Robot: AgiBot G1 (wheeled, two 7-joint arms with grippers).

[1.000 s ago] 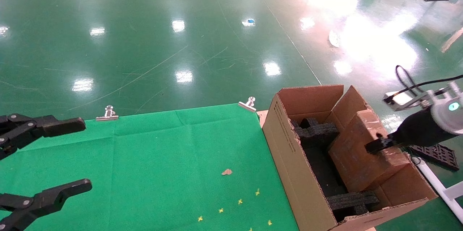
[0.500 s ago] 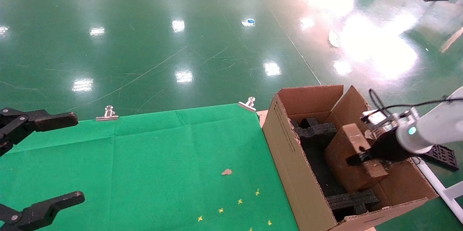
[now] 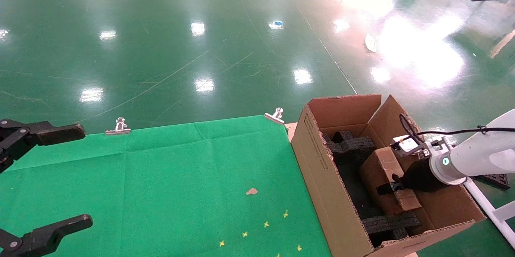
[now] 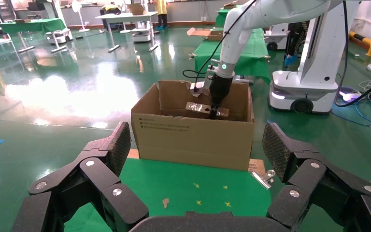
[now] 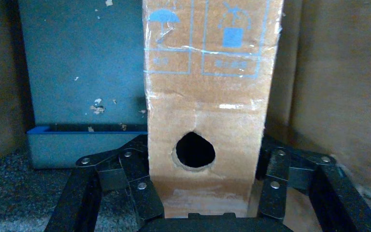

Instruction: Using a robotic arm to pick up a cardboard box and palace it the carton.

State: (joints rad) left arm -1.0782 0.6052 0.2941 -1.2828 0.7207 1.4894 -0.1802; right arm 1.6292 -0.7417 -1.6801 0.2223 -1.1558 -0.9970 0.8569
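Observation:
The robotic arm (image 3: 478, 156), white with a green-lit ring, reaches into the carton (image 3: 322, 172) from the right. My right gripper (image 3: 396, 186) is shut on the cardboard box (image 3: 380, 168) and holds it low inside the carton, between the black foam inserts (image 3: 354, 144). In the right wrist view the gripper (image 5: 205, 166) clamps both sides of the cardboard box (image 5: 207, 96), whose round hole faces the camera. My left gripper (image 3: 68, 178) is open and empty over the table's left edge. In the left wrist view it (image 4: 198, 142) faces the carton (image 4: 193, 137) and the robotic arm (image 4: 232, 34).
A green cloth (image 3: 169, 168) covers the table, held by metal clips (image 3: 119, 126) at its far edge. A brown scrap (image 3: 252, 191) and several yellow crosses lie near the carton. A black mat (image 3: 493, 178) and white frame (image 3: 489, 206) are right of the carton.
My right gripper has moved down, taking the cardboard box from above the carton's rim to deep inside it. My left gripper shifted slightly left and opened much wider.

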